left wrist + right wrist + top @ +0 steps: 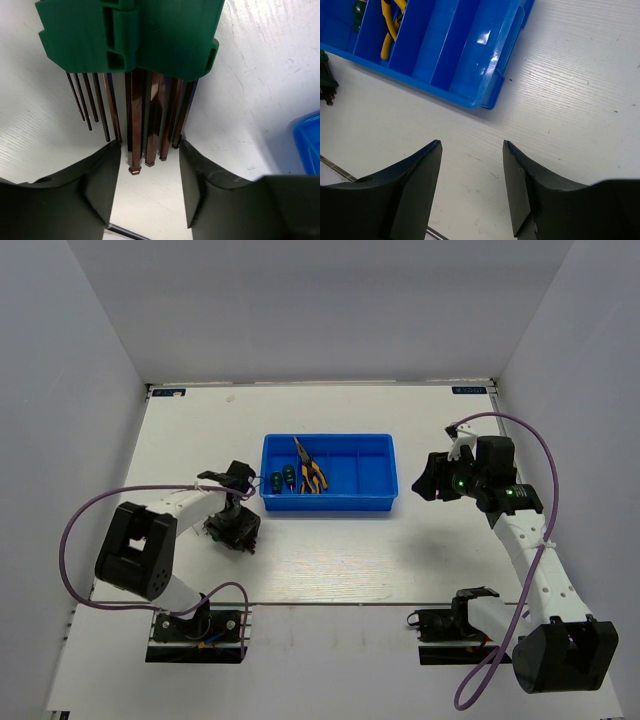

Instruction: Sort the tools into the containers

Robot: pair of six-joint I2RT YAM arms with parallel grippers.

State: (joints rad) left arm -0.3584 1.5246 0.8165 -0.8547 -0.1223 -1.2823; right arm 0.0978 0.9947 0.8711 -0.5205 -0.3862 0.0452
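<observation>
Blue tray [330, 504] sits in the middle of the table [330, 570] in the top view, and it's already got stock: green-handled screwdrivers [283, 480] in the leftmost compartment, yellow-handled pliers [311, 472] in the one beside it, bare blue floor further right. Left gripper [232, 528] is down at the table just off the tray's near-left corner, and what lies under it is hidden from up here. Right gripper [428, 480] hangs just off the tray's right end. Over to the left wrist, and there's the hex key set [130, 40]: green holder at the top, dark reddish keys fanned toward the camera, lying on the white table outside the tray. Jaws stand apart with the longer keys' tips reaching in between them. Nothing is clamped, and a gap shows on each side. Right wrist now: jaws spread wide, holding nothing, over bare table beside the tray's corner. My read is that this is the last tool out, and the pick-up is the step in hand. The next move calls for closing squarely on the key bundle, lifting without the fan slipping, then carrying it over the rim into a free compartment.
</observation>
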